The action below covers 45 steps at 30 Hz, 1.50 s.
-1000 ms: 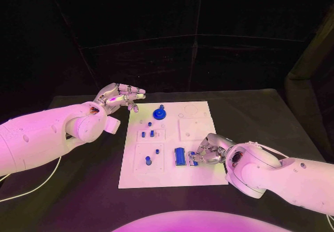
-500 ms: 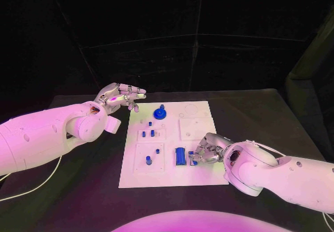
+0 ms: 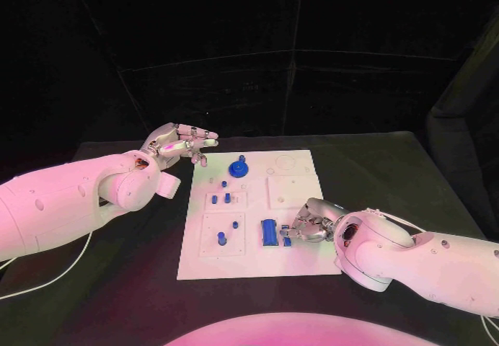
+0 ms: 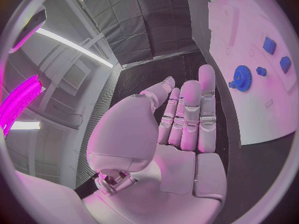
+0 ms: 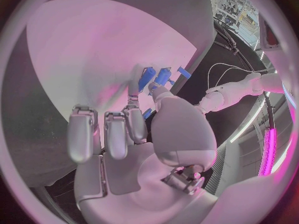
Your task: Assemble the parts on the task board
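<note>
The white task board (image 3: 301, 267) lies mid-table. On it stand a blue gear (image 3: 238, 170) at the far end, small blue pegs (image 3: 221, 197) in the middle, and two more pegs (image 3: 221, 238) near a blue block (image 3: 270, 233). My right hand (image 3: 312, 220) hovers over the board's right side, holding nothing, and a small blue part (image 3: 287, 238) lies just right of the block. That part (image 5: 146, 113) peeks out between the thumb and a finger, with the block (image 5: 154, 77) beyond the fingertips. My left hand (image 3: 183, 144) hovers off the board's far left corner, fingers straight and holding nothing. The gear (image 4: 241, 77) lies to the right of that hand (image 4: 187, 119).
The black table (image 3: 395, 173) runs wide on both sides of the board. A white cable (image 3: 47, 277) lies on the table at the left. Dark curtains close off the back.
My right hand has edged a little toward the blue block. The left hand has stayed where it was.
</note>
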Each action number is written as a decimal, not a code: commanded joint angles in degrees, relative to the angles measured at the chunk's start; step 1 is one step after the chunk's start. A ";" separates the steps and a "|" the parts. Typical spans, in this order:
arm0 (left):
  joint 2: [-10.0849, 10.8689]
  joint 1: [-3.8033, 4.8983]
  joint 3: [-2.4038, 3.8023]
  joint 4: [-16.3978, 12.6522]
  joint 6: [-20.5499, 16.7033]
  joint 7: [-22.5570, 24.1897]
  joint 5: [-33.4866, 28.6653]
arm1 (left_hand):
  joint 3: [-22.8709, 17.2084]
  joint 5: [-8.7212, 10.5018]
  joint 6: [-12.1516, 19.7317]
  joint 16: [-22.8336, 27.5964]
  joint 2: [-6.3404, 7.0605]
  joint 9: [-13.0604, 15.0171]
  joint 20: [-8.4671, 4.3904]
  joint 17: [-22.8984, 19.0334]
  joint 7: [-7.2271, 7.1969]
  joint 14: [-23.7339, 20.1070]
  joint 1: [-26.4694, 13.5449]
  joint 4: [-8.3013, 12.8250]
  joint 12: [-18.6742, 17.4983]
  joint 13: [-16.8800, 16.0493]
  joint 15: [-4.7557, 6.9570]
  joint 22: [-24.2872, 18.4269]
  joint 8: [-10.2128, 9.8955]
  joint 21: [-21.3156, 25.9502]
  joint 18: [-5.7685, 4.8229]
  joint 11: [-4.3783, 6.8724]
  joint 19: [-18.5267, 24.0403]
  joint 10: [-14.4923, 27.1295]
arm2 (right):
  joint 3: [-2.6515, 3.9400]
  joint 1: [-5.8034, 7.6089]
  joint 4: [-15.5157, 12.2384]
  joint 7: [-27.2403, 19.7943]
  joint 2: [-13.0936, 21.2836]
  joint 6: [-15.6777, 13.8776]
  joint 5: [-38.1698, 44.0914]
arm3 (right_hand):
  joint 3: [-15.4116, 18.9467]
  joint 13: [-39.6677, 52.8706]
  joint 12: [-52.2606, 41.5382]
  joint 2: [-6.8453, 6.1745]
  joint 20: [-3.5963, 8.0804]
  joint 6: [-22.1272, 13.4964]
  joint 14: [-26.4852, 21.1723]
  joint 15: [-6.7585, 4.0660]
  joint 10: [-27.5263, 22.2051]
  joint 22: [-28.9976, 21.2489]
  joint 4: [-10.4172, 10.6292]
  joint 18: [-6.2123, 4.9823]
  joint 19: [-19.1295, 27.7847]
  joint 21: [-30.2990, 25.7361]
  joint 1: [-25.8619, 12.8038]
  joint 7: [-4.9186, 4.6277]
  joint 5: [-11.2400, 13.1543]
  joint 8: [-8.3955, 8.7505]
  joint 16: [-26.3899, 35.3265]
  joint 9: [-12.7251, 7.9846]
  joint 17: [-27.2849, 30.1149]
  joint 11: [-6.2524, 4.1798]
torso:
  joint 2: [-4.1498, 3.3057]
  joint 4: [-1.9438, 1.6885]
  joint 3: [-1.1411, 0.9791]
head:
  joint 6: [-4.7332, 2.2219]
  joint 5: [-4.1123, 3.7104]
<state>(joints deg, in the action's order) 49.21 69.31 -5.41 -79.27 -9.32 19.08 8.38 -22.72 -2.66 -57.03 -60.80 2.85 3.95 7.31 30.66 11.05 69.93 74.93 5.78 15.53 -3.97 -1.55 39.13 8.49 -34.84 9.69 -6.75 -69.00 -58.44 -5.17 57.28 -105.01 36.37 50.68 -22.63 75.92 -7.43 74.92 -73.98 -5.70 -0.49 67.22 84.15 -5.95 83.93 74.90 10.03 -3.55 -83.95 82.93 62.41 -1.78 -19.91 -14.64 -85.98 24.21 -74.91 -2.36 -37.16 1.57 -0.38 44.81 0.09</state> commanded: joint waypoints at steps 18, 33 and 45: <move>-0.06 0.07 0.04 0.04 0.62 0.11 -0.19 | -0.35 -0.15 0.32 0.37 -0.10 -0.06 -0.10 -0.13 0.03 -0.47 0.16 0.08 0.36 0.10 -0.15 -0.07 0.28 0.25 0.76 -0.18 0.36 0.44 | 0.00 0.04 -1.98 -6.43 2.89 2.45 -0.29 | 7.40 4.94 1.64 0.39 -0.01 -1.89 4.39 0.29 0.44 3.32 -0.92 0.90 -1.66 -0.30 5.96 -0.50 9.54 -0.62 0.08 1.01 -7.42 0.41 | 0.08 0.02 0.00 | -0.22 -0.30; -0.11 0.07 0.02 0.15 0.68 0.02 -0.19 | -0.41 -0.15 0.34 0.36 -0.14 -0.06 -0.10 -0.15 0.03 -0.48 0.22 0.12 0.37 0.11 -0.15 -0.09 0.29 0.26 0.76 -0.18 0.36 0.49 | -0.01 0.04 -1.54 -7.61 3.44 3.86 -0.46 | 8.12 4.99 1.65 1.00 -0.05 -1.89 4.42 0.32 0.44 3.44 -1.52 0.93 -1.69 -0.24 7.02 -0.51 10.28 -0.69 0.02 1.10 -7.56 0.43 | -0.04 -0.03 0.00 | -0.20 -0.27; -0.14 0.07 -0.01 0.16 0.70 0.02 -0.19 | -0.43 -0.14 0.36 0.37 -0.15 -0.06 -0.10 -0.20 0.04 -0.50 0.24 0.15 0.39 0.11 -0.15 -0.10 0.29 0.27 0.76 -0.18 0.36 0.51 | -0.01 0.02 0.20 -7.18 2.29 1.84 0.40 | 8.77 5.23 1.32 2.39 -0.03 -1.73 4.45 0.28 0.60 3.63 -1.52 0.96 -1.77 -0.13 7.40 -0.42 9.71 -0.83 -0.05 1.19 -7.70 0.36 | -0.05 -0.01 -0.03 | 0.00 -0.11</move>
<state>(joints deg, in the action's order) 49.13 69.31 -5.46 -79.08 -9.22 18.94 8.38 -22.88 -2.66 -57.03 -60.80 2.85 3.95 7.31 30.52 11.05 69.72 74.93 5.93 15.53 -3.93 -1.75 39.10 8.49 -34.84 9.69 -6.96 -69.00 -58.24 -5.16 57.27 -104.91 29.57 53.08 -19.71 75.83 1.03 74.92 -72.71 -3.88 -0.49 65.55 84.15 -5.95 83.93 74.90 8.55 -3.55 -83.95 82.93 69.85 -2.34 -9.86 -15.09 -85.98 25.33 -74.90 -2.36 -37.21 1.48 -0.38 44.79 -0.04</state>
